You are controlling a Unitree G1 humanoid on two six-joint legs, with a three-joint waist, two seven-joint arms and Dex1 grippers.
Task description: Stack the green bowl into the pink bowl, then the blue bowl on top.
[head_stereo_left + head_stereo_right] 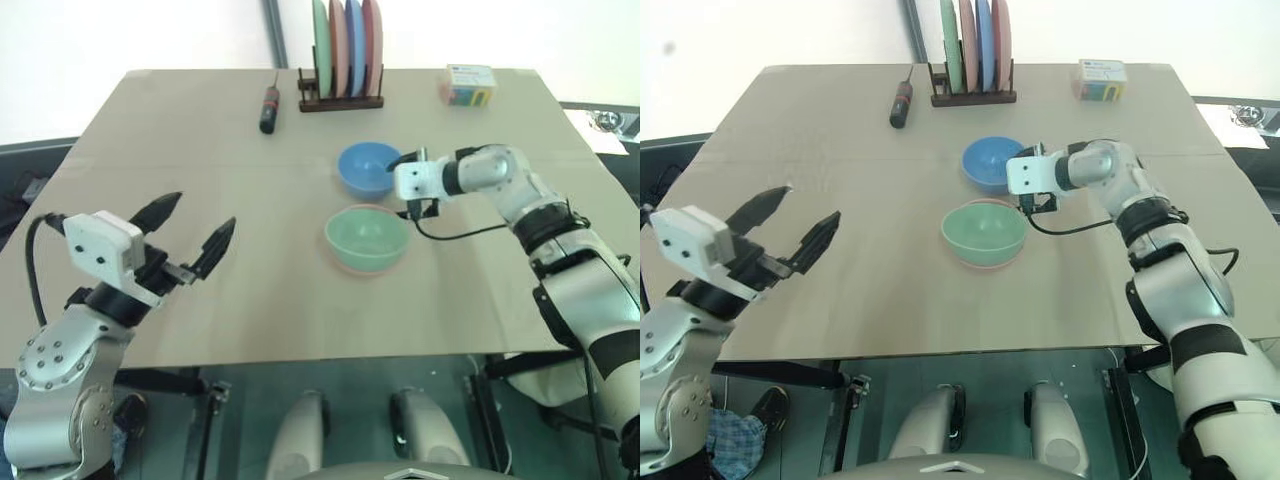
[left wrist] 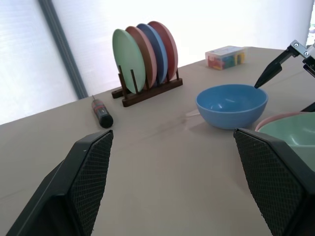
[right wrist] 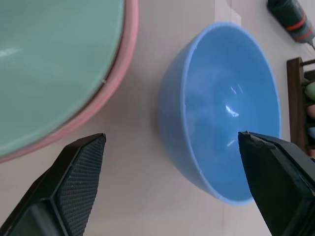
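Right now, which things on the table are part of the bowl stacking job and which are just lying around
Part of the job:
green bowl, nested in pink bowl
blue bowl

Lying about:
plate rack
screwdriver
small box

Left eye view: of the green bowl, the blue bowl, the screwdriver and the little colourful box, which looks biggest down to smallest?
1. green bowl, nearest the camera, which may flatter it
2. blue bowl
3. colourful box
4. screwdriver
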